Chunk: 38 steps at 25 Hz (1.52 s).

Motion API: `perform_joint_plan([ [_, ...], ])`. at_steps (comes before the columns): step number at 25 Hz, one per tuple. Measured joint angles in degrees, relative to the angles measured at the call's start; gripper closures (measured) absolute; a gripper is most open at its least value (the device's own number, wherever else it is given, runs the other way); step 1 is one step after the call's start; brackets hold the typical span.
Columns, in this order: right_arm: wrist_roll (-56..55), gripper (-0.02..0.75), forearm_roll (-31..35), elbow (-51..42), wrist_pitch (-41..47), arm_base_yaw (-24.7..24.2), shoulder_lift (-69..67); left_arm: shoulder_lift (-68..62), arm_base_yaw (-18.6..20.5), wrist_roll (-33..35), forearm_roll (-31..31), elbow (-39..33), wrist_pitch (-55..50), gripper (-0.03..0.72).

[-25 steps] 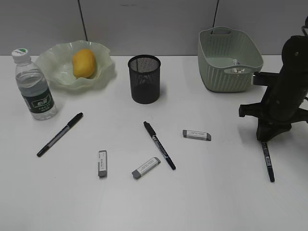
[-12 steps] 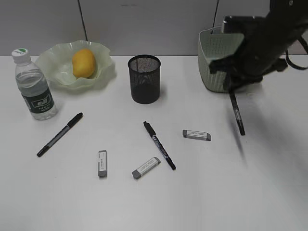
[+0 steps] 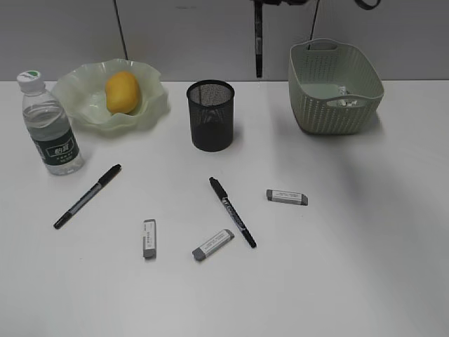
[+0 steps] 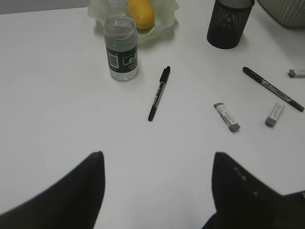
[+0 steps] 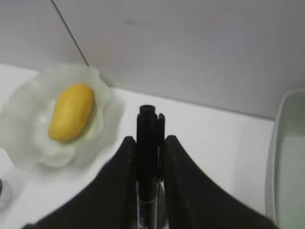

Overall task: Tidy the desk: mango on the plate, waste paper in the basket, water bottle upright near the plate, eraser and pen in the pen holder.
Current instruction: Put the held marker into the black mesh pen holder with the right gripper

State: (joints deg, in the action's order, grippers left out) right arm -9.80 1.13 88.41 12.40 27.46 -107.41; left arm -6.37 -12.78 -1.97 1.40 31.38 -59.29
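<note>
Gripping the slim black plastic pen [image 5: 147, 157] near its upper end, the right gripper [image 5: 147, 167] stays clamped; light, stiff, slightly slippery; left gripper [image 4: 157, 191] hangs apart.

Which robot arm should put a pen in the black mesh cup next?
The right one. Its fingers already pinch a black marker pen, hanging upright above and to the right of the black wire-mesh pen cup. The left fingers are open and empty, high over the bare white desk, farther from the cup.
</note>
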Motion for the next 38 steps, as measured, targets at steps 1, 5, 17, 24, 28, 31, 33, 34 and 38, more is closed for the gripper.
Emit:
perform_joint_plan([
  [1,0.0,0.592,0.0,0.0,-3.1,0.4,-0.3,0.0,0.0,0.0,0.0,0.0,0.0,0.159],
  [5,0.0,0.592,0.5,0.0,-12.4,1.6,-2.8,0.0,0.0,0.0,0.0,0.0,0.0,0.159],
  [17,0.0,0.594,-0.4,0.0,-27.6,4.4,-15.4,0.0,0.0,0.0,0.0,0.0,0.0,0.159],
  [24,0.0,0.584,-0.4,0.0,-28.0,4.4,-19.5,0.0,0.0,0.0,0.0,0.0,0.0,0.159],
  [28,0.0,0.493,-0.4,0.0,-27.2,4.4,-20.5,0.0,0.0,0.0,0.0,0.0,0.0,0.159],
  [31,0.0,0.383,-0.4,0.0,-26.0,4.4,-20.4,0.0,0.0,0.0,0.0,0.0,0.0,0.159],
  [33,0.0,0.339,-0.4,0.0,-23.3,4.4,-19.8,0.0,0.0,0.0,0.0,0.0,0.0,0.159],
  [34,0.0,0.329,-0.4,0.0,-20.9,4.4,-19.2,0.0,0.0,0.0,0.0,0.0,0.0,0.159],
  [38,0.0,0.315,-1.9,1.4,-5.9,4.4,-14.9,0.0,0.0,0.0,0.0,0.0,0.0,0.159],
])
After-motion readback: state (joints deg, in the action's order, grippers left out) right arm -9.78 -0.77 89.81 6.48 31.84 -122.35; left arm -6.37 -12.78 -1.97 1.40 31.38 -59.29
